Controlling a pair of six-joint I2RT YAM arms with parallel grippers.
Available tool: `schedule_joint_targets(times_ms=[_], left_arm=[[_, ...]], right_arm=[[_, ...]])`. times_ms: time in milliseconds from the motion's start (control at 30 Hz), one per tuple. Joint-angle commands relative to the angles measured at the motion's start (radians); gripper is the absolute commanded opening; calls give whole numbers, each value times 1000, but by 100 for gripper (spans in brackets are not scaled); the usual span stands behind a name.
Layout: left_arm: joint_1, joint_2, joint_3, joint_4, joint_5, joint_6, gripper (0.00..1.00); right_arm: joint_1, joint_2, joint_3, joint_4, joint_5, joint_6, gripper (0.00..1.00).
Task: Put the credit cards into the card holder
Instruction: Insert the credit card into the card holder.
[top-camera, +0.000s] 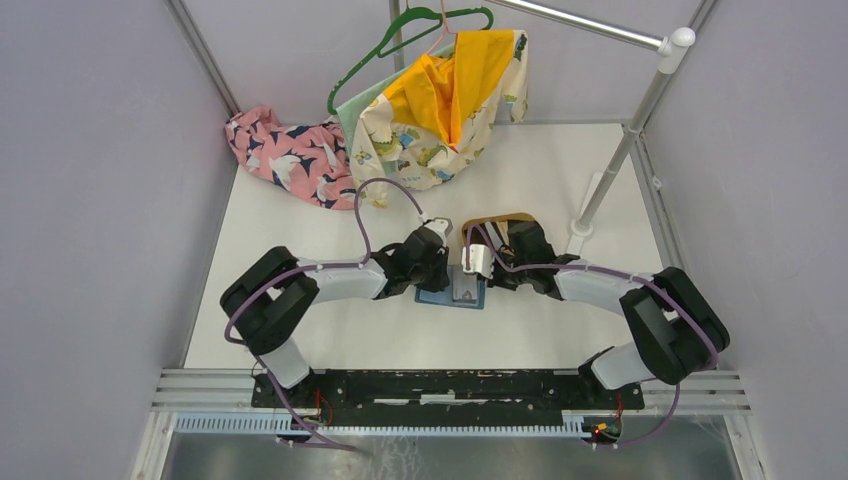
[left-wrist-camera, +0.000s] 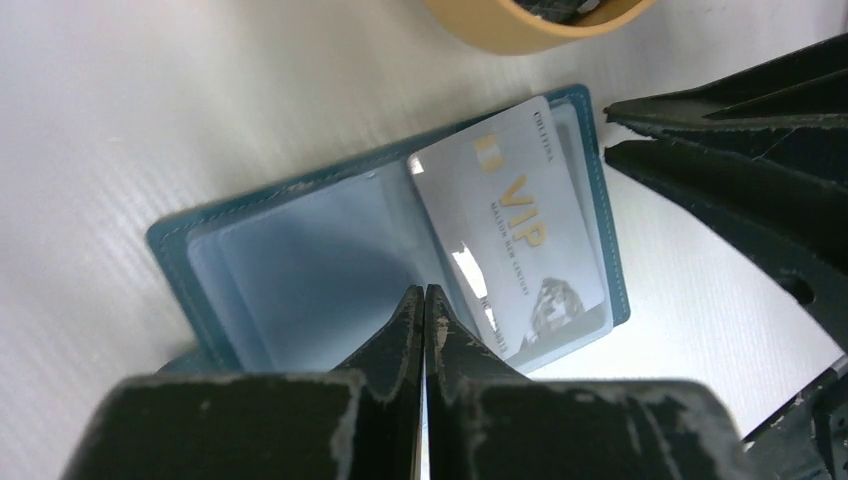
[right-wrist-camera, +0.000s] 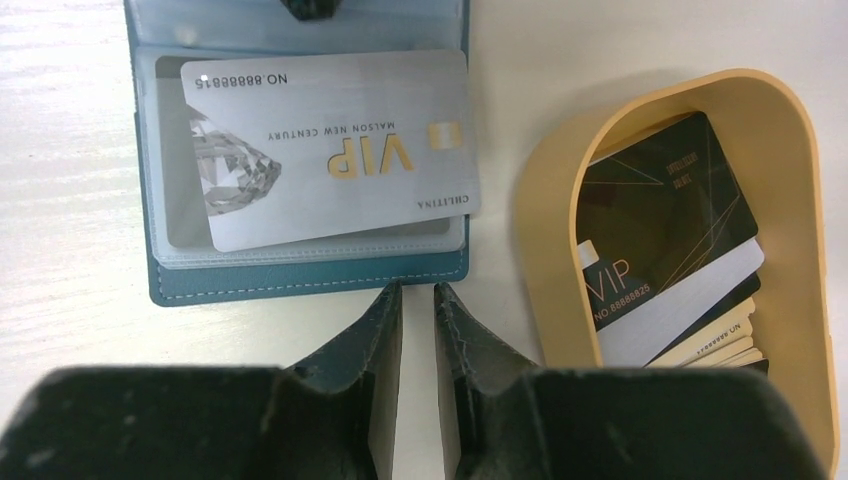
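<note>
Robotics lab test cell: white table (top-camera: 300, 230) was boxed by plain grey panels (top-camera: 90, 200); two arms (top-camera: 340, 282) sat on aluminium rail (top-camera: 200, 388).

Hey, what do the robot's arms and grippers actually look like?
Both the left arm and right arm have chunky black joints joined by pale grey links, with a thin purple cable looping along each. The left gripper and right gripper are matte black, tapering to narrow tips, their edges scuffed pale.

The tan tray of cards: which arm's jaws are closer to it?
Right. The right jaws sit beside the tray; the left jaws are over the open card holder, tray beyond it.
</note>
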Motion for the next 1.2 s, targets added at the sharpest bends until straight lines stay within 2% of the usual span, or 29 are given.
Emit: schedule_joint_targets(times_ms=[0,233,433,567,733,867,1000,1167], left_arm=[[-5,-70,2,-60,-85,-9,4],[-4,16,74,-107,-62,25,3],[-11,90,127,-40,102,47,2],[-22,63,103,-35,117,47,2],[-21,-4,57,-123,-3,32,2],[-20,-77,18,-159,-69,25,8],[-18,-125,2,-155,-55,23,13],[5,-140,-25,-109,12,17,18]], right_arm=[[-8,-13,43,-53,-8,-30,23],[2,14,63,-64,-12,-20,23],[63,55,82,-65,-4,-3,23],[65,47,81,-63,-5,7,23],[33,-2,88,-104,20,-44,24],[-6,-64,78,-117,-37,-84,25],[-10,-78,84,-112,-119,-129,26],[1,26,189,-151,-156,-169,23]])
